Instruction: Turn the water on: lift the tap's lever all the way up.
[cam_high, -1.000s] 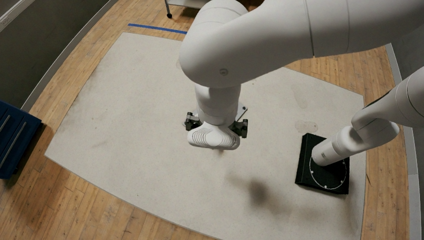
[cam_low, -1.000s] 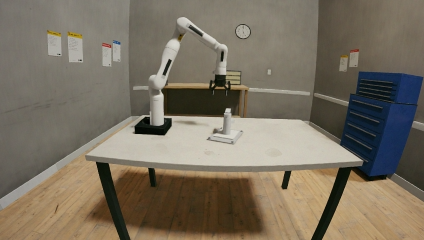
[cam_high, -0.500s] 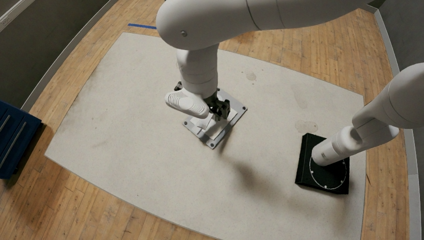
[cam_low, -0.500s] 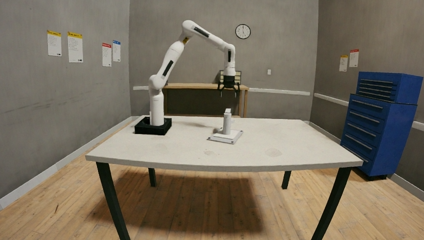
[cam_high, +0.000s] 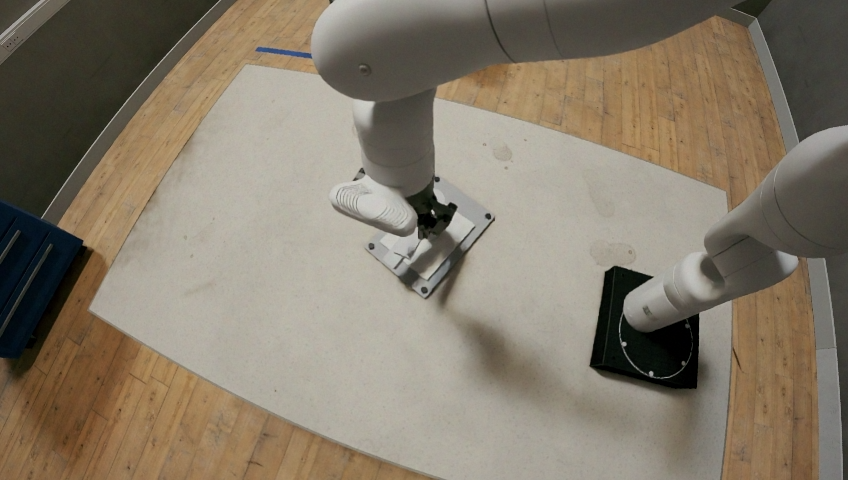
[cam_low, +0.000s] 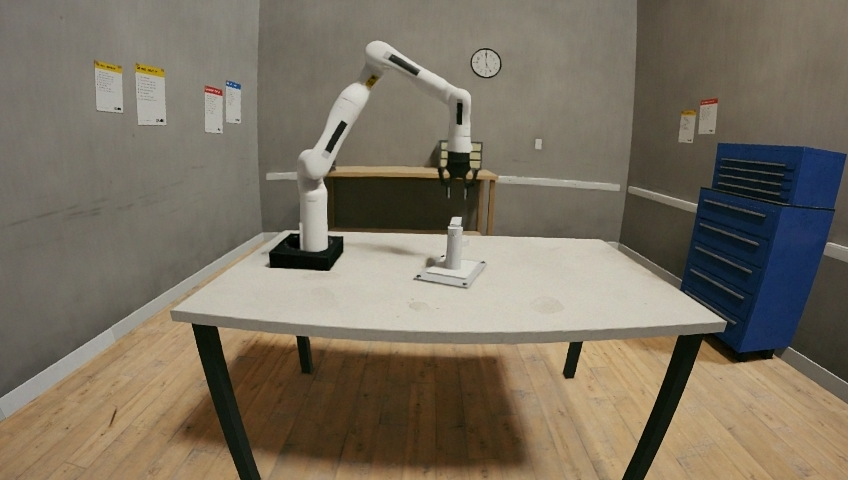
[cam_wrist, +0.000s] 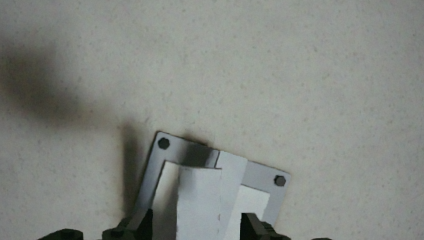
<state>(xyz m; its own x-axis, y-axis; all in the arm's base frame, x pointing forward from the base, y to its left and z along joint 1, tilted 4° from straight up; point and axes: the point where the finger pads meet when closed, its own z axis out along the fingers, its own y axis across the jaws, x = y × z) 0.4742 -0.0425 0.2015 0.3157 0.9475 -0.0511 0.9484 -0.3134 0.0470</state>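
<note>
White rounded arm (cam_low: 336, 124), black panels, black base (cam_low: 279, 259).

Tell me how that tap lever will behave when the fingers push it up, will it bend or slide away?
The lever looks like a stiff flat slab, so it probably won't bend. The tap stands on a plate with bolt heads at its corners, so it likely stays put and the lever pivots. Its smooth white faces may let the fingers slip.
</note>
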